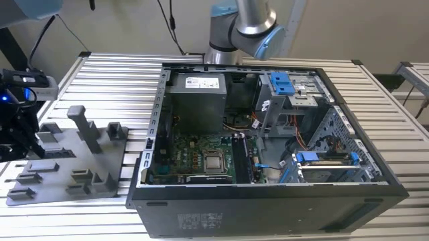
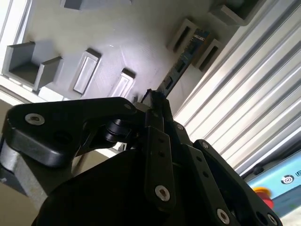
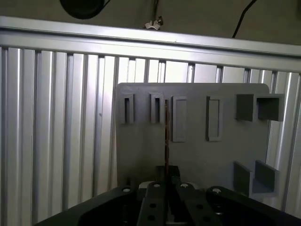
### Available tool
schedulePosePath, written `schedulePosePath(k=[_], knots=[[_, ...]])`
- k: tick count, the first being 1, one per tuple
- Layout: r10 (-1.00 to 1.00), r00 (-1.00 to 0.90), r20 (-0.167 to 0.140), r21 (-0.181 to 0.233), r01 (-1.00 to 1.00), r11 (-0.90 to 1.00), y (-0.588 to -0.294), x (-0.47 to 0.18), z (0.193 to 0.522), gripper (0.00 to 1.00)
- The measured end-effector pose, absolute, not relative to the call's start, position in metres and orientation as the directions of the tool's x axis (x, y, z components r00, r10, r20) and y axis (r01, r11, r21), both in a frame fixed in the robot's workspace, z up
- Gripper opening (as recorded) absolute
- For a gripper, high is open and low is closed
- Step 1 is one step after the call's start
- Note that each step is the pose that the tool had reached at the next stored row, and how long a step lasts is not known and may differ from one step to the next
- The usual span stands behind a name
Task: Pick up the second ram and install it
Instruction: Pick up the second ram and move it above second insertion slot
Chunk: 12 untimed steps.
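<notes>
The second ram (image 2: 180, 66) is a thin bluish-green stick with dark chips. It is held on edge above the grey fixture plate (image 2: 141, 42). In the first wrist view the ram (image 3: 166, 125) shows edge-on as a thin brown line running to my fingertips. My gripper (image 2: 156, 98) is at the ram's near end with its dark fingers (image 3: 155, 188) closed on the board. In the exterior view my gripper (image 1: 17, 140) hangs over the plate's left edge, at that view's far left.
An open black computer case (image 1: 268, 206) lies at the exterior view's centre and right, with a green motherboard (image 1: 194, 160), a grey power-supply box (image 1: 196, 100) and blue drive latches (image 1: 282, 83). The fixture plate (image 1: 67, 165) carries several upright holders. Everything rests on a ribbed aluminium table (image 1: 114, 85).
</notes>
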<state>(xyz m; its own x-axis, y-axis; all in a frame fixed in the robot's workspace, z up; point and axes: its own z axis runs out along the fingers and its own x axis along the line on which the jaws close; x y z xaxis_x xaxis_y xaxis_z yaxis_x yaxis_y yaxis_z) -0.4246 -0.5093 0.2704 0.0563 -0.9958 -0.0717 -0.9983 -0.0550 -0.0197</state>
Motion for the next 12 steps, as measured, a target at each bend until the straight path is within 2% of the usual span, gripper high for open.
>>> schedulePosePath(k=[12], knots=[[-0.996,0.056,-0.074,-0.02,-0.998,-0.055,-0.509,-0.425,0.291,0.14]])
